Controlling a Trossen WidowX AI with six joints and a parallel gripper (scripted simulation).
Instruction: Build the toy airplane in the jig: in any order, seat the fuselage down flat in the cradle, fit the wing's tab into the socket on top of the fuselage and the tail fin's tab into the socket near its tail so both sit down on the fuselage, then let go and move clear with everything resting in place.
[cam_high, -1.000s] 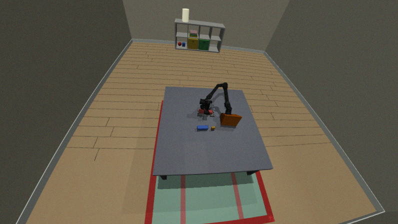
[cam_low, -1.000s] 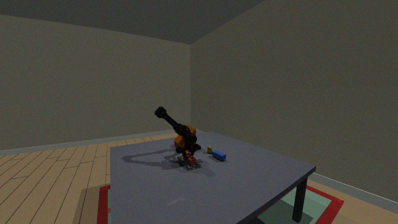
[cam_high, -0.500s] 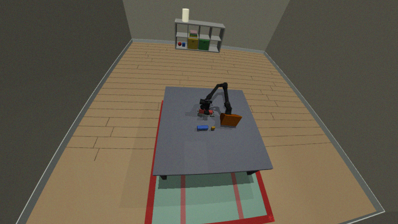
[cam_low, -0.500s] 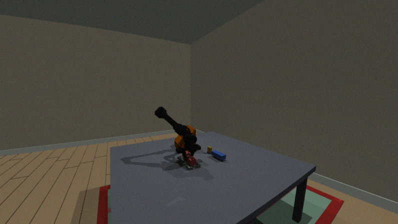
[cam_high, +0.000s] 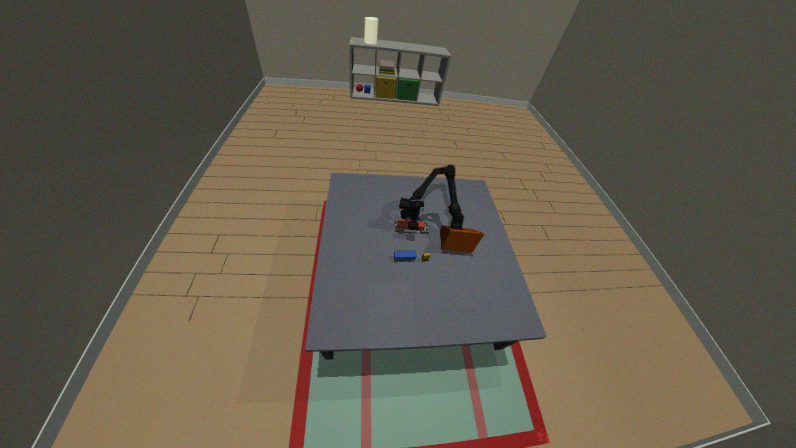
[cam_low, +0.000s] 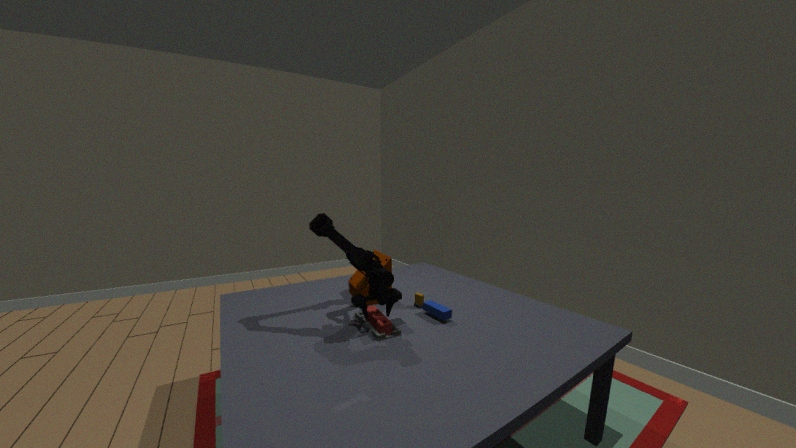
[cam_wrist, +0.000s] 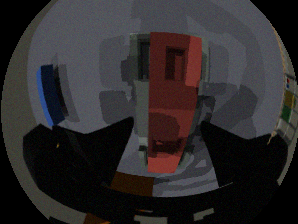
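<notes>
Around the work spot, the grey table carries a blue wing and a small yellow tail fin lying near each other, a little apart from the jig and unattached. The arm's orange base stands just beside them. Against the far wall a shelf unit holds coloured boxes, with a white cylinder on top; a red-bordered rug shows under the table.

The red fuselage lies in the jig's cradle, directly under the gripper, whose jaws are spread wide and hold nothing. One finger hangs just above the fuselage's side.

From the top view the gripper hides part of the fuselage. The wrist view is dim and curved; the dark sockets on the fuselage are visible, but whether it sits fully flat cannot be made out.
</notes>
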